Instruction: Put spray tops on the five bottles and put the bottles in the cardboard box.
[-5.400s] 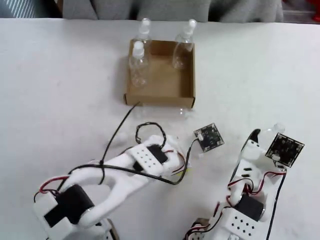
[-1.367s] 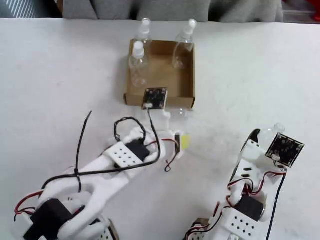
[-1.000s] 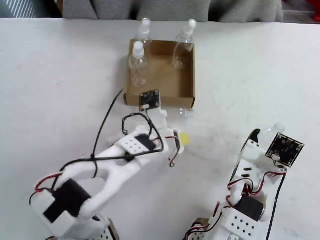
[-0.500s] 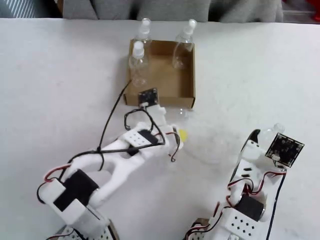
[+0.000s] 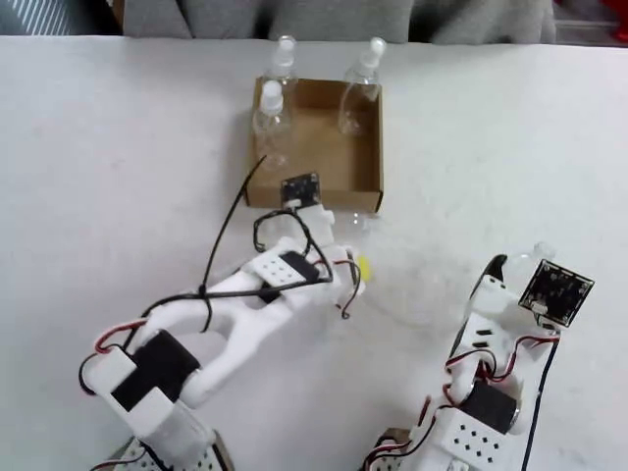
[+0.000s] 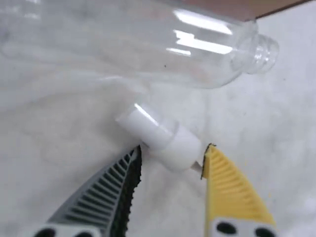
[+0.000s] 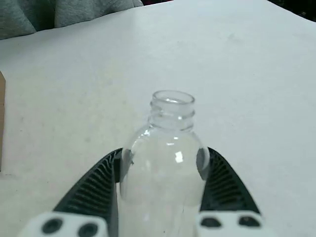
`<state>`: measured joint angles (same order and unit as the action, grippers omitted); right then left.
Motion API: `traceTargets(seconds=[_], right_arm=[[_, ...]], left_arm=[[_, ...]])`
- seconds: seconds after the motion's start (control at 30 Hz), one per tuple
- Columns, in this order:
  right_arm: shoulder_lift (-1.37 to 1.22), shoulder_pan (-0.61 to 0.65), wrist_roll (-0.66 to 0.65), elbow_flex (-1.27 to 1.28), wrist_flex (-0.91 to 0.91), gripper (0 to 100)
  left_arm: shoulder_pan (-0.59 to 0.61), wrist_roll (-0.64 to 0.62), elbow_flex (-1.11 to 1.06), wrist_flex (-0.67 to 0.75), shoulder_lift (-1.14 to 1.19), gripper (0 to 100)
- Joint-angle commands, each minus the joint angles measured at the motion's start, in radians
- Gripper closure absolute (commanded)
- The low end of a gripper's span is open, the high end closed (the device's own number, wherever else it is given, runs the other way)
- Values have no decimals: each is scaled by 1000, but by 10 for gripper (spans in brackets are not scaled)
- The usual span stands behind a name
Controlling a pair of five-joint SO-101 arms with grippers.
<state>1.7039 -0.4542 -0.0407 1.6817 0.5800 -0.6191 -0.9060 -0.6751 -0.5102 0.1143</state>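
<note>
A clear uncapped bottle (image 6: 148, 44) lies on its side on the table just in front of the cardboard box (image 5: 365, 172); its neck (image 5: 362, 222) points right, along the box front. Beside it lies a white spray top (image 6: 163, 138), and my left gripper (image 6: 172, 150) (image 5: 351, 267) is open over it, grey and yellow fingers apart. My right gripper (image 7: 163, 158) (image 5: 515, 267) holds a second uncapped bottle (image 7: 170, 148) (image 5: 538, 255) upright at the table's right. A capped bottle (image 5: 270, 118) stands in the box, and two more (image 5: 283, 54) (image 5: 365, 74) are at its far edge.
The left arm's black cable (image 5: 231, 231) loops over the table left of the box. White table surface lies open to the far left and far right. Grey cloth (image 5: 334, 18) hangs beyond the table's back edge.
My left arm swung from mid-table up toward the box front, then edged slightly right over the last half second. The right arm and its bottle stayed put.
</note>
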Motion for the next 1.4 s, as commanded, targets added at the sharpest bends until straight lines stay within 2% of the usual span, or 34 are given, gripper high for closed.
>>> traceTargets(seconds=[0.0, 0.07, 0.2, 0.43, 0.57, 0.7, 0.77, 0.93, 1.17, 1.37], right_arm=[[12, 4, 5, 14, 4, 958], [12, 4, 5, 14, 4, 958], [12, 5, 5, 14, 4, 958], [10, 5, 5, 14, 4, 958], [10, 5, 5, 14, 4, 958], [10, 5, 5, 14, 4, 958], [10, 5, 5, 14, 4, 958], [10, 5, 5, 14, 4, 958], [10, 5, 5, 14, 4, 958], [10, 5, 5, 14, 4, 958]], left_arm=[[-41, 49, 46, -12, -12, 924], [-39, 52, 48, -11, -12, 985], [-44, 57, 43, -21, -13, 950], [-47, 270, 72, -172, -71, 941], [-45, 325, 71, -222, -91, 836], [-47, 272, 71, -253, -97, 700], [-47, 267, 77, -276, -99, 666], [-42, 264, 103, -296, -99, 689], [-44, 258, 161, -290, -93, 797], [-45, 230, 199, -288, -91, 803]])
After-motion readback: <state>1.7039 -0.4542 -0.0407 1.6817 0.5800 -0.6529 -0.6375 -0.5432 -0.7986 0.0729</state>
